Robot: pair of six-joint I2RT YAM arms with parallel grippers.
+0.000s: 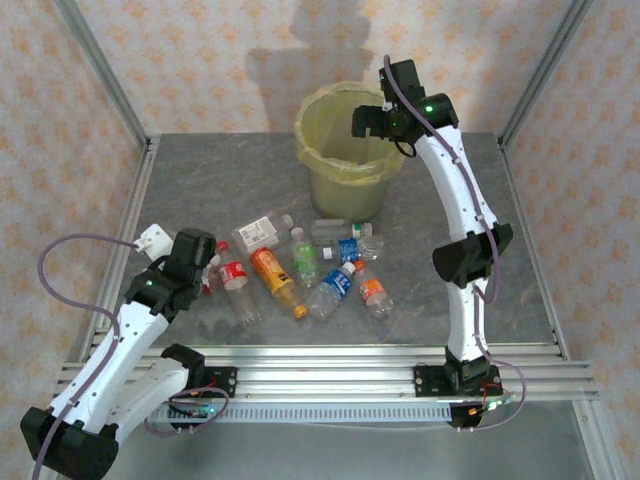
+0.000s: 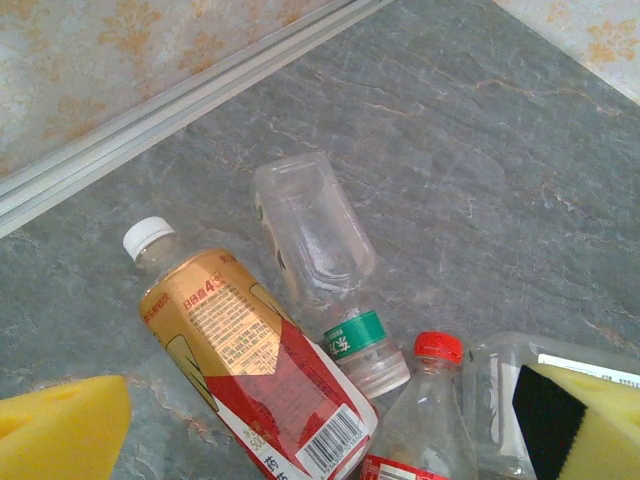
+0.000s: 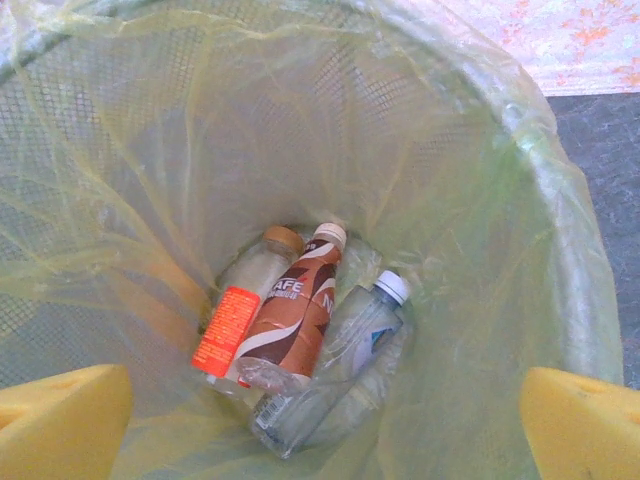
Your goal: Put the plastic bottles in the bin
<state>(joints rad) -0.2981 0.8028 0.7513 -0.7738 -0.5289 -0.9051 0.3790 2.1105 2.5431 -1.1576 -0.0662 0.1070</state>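
From above, your right gripper (image 1: 368, 120) hangs over the mouth of the bin (image 1: 345, 185), jaws spread wide with nothing in them. That is a sensible spot for a drop, clear of the rim. Your left gripper (image 1: 200, 265) sits well above the left end of the bottles (image 1: 300, 268), which lie scattered on the table (image 1: 200, 180) in front of the bin. It is just as wide and also holds nothing.

At the left wrist, the yellow pads (image 2: 60, 430) sit in the two lower corners with a red-labelled bottle (image 2: 255, 375) lying between them. A green-banded bottle (image 2: 315, 240) lies just beside it. The wide spread suits straddling that red-labelled body, so I'd judge it your next pick.

At the right wrist, the pads (image 3: 60, 425) frame the bag (image 3: 450, 200) lining the bin. Three bottles (image 3: 295, 320) rest at the bottom, so most of the job remains.
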